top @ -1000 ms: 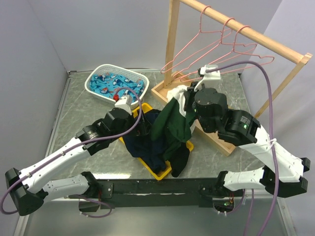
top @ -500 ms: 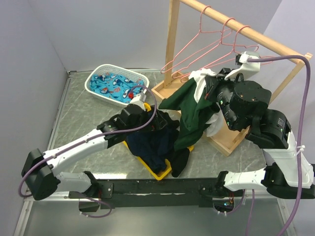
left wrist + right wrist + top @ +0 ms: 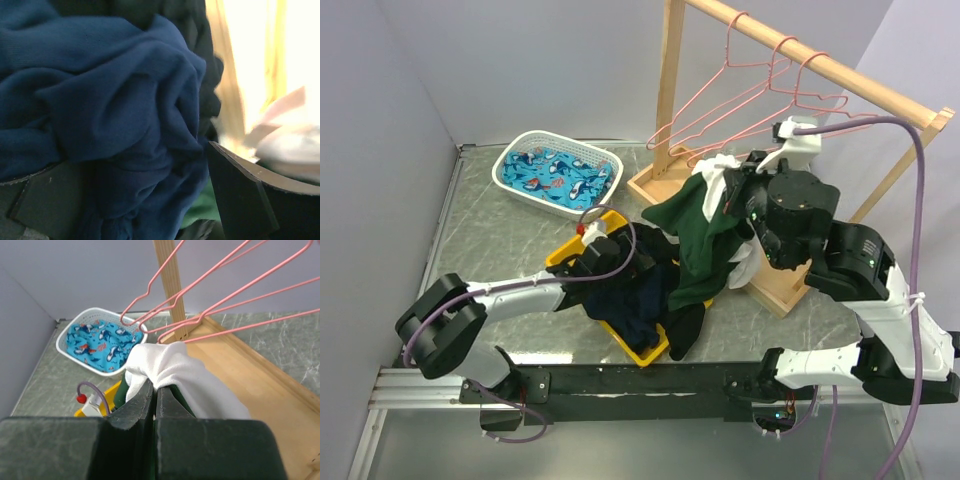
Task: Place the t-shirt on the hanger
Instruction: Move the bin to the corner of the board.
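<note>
Jaws wide at the left gripper (image 3: pixel 142 192) around the navy garment (image 3: pixel 110 100), gripping nothing, and farther back shut at the right gripper (image 3: pixel 154 386) on a white fold of the limp, light t-shirt (image 3: pixel 172 362) just under the hanger (image 3: pixel 168 264); probably wants a collar hold.

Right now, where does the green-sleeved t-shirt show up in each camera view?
Top external: the t-shirt is centre-right, hanging from the right tool.
Left wrist: probably the green sliver at the bottom edge, under the navy garment, and the white and dark green cloth at the right edge.
Right wrist: a white bunch at centre, pinched in the tool.
Shared landmark: the white basket, upper left in the top external and right wrist views; not in the left wrist view.
</note>
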### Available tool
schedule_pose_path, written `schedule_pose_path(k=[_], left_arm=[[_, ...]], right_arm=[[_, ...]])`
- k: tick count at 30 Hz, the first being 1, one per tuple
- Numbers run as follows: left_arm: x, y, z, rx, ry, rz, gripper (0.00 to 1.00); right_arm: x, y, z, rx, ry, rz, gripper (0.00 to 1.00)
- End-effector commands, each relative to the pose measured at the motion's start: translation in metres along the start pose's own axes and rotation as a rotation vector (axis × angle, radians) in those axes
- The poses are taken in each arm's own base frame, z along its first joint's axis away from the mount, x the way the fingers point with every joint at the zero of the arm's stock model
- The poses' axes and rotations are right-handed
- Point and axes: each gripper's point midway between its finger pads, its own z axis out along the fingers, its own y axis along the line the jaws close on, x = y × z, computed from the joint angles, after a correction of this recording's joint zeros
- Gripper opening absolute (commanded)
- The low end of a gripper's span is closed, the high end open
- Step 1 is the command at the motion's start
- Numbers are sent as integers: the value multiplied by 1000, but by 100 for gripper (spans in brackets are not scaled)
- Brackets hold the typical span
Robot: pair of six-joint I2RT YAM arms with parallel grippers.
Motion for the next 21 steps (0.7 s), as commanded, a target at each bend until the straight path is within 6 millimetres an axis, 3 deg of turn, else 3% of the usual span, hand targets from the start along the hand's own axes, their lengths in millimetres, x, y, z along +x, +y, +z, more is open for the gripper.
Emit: schedule_pose_path(k=[1,8,11,14,15,16,21], left_arm=[[-2,94,-3,-323,-91,-163,96],[-47,196,-51,-702,-309,-415,99],[-61,228,-73,-785,-369,-514,99],[-75,252,-95,-842,-447,-580,99],[-81,253,-101,-833,-479,-616,93],[-83,257,-107,-841,-493,-630,99],[-106,273,-141,-853,-605,-724,99]], right_arm=[[0,4,-3,-34,-4,60,0],[21,15,0,-86,36,56,0],[28,20,1,-107,53,49,0],[31,24,2,-125,60,49,0],[32,25,2,-130,62,49,0],[34,28,2,-143,68,48,0],[43,35,3,-168,95,39,0]])
